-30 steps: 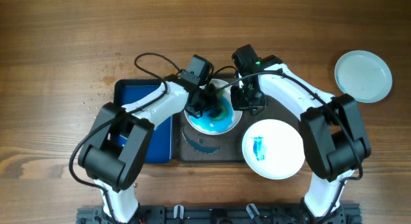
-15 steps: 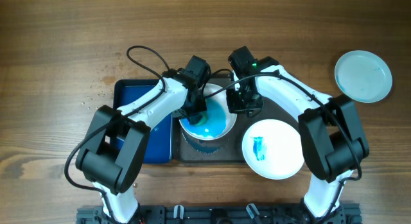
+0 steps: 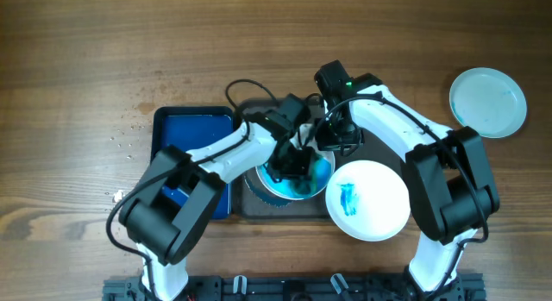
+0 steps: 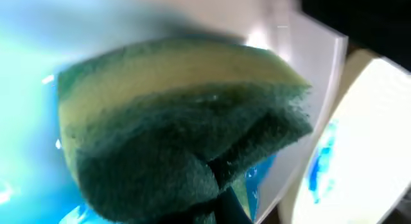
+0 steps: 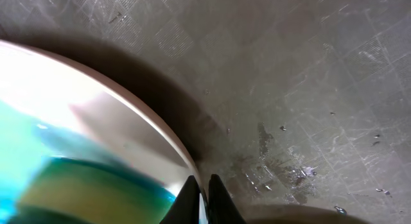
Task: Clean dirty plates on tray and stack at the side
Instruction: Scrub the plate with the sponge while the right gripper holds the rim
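Observation:
A white plate smeared with blue stands tilted on the dark tray. My left gripper is shut on a green and yellow sponge pressed against the plate's blue face. My right gripper is shut on the plate's rim, with one finger on each side. A second white plate with a blue smear lies on the tray's right front; it also shows in the left wrist view. A clean pale plate lies on the table at far right.
A blue tub stands left of the tray, with water droplets on the wood beside it. The tray floor is wet and scratched.
My left gripper has swept the sponge from the plate's left part across to its right part. The plate has swung toward the right and front. My right gripper has stayed on the rim.

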Action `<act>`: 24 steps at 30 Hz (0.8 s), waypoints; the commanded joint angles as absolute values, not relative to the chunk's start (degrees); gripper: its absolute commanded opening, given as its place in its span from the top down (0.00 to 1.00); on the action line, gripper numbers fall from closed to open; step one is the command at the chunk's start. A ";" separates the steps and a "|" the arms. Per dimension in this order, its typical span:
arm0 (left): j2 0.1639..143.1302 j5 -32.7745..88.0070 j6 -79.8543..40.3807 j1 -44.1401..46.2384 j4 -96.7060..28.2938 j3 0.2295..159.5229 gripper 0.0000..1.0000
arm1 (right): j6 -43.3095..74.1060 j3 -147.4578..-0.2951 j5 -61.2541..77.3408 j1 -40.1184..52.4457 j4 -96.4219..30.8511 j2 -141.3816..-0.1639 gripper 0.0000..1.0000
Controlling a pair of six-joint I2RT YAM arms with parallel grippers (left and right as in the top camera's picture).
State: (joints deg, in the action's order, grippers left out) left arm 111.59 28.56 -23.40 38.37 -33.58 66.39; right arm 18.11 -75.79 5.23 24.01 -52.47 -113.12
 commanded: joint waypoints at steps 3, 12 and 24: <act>114.13 34.65 -31.55 39.62 -25.39 64.84 0.96 | 18.98 -75.40 5.78 24.69 -51.68 -112.81 0.96; 114.13 12.27 -44.10 37.93 -16.58 64.84 0.96 | 18.15 -75.40 5.80 24.69 -52.29 -112.81 0.95; 114.10 -10.63 -50.09 34.83 -23.88 64.84 0.96 | 17.96 -75.40 5.76 24.69 -52.51 -112.81 0.96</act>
